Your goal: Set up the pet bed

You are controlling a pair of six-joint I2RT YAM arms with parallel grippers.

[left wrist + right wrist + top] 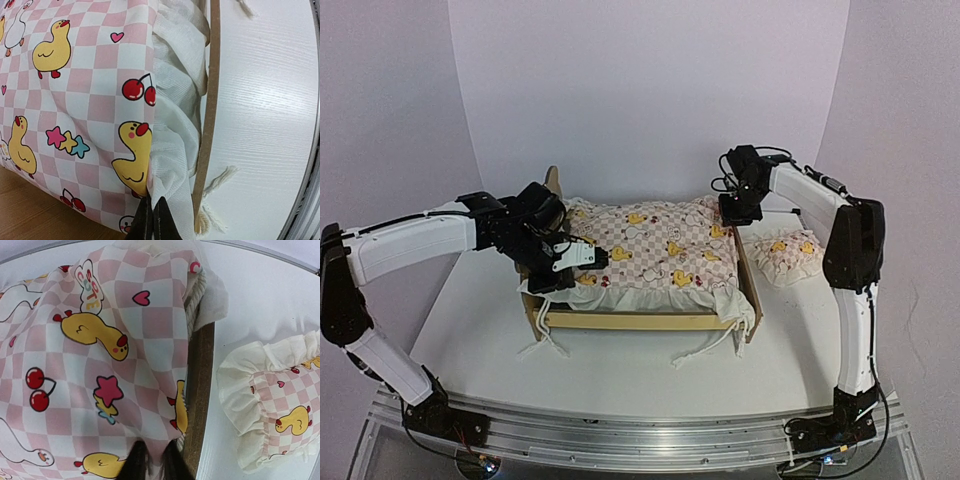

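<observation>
Quilt (660, 250) pinched at one end by the closed left gripper (598, 257), with the right gripper (736, 212) opening at the other, over the bed (640, 321), mid-way across the table (490, 335); laying it square takes even tension.

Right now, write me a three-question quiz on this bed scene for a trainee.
1. True or false: the pillow lies on the bed.
2. The left pincer is shut on: A) the edge of the quilt, B) the pillow, C) the headboard.
3. Fill in: the yellow animals printed on the quilt are ____.
Key: 1 false, it lies on the table beside the bed; 2 A; 3 ducks.
</observation>
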